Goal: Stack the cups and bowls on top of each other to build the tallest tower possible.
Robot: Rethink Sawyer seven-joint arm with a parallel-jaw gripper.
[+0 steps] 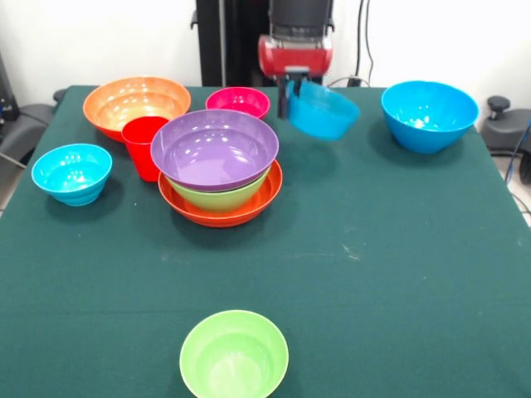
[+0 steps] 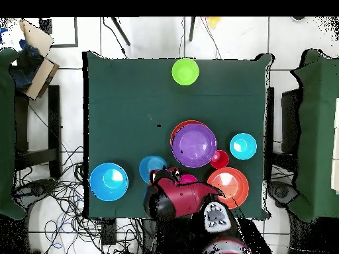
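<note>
The tower stands at centre left: a wide orange bowl (image 1: pixel 220 211) as base, a green bowl (image 1: pixel 217 197) nested in it and a wide purple bowl (image 1: pixel 214 149) (image 2: pixel 193 145) on top. My gripper (image 1: pixel 288 98) (image 2: pixel 161 176) is at the table's far side, shut on the rim of a blue bowl (image 1: pixel 323 112) (image 2: pixel 151 168), which hangs tilted just above the cloth. The red cup (image 1: pixel 145 145) (image 2: pixel 219 159) stands upright to the left of the tower, touching it or nearly so. The small magenta bowl (image 1: pixel 238 101) sits behind the tower.
A second wide orange bowl (image 1: pixel 135 104) (image 2: pixel 228 185) sits far left. Blue bowls sit at the left (image 1: pixel 72 172) (image 2: pixel 243 145) and far right (image 1: pixel 429 114) (image 2: pixel 109 181). A green bowl (image 1: pixel 234 355) (image 2: pixel 185 71) sits at the near edge. The dark green cloth (image 1: pixel 398 249) covers the table.
</note>
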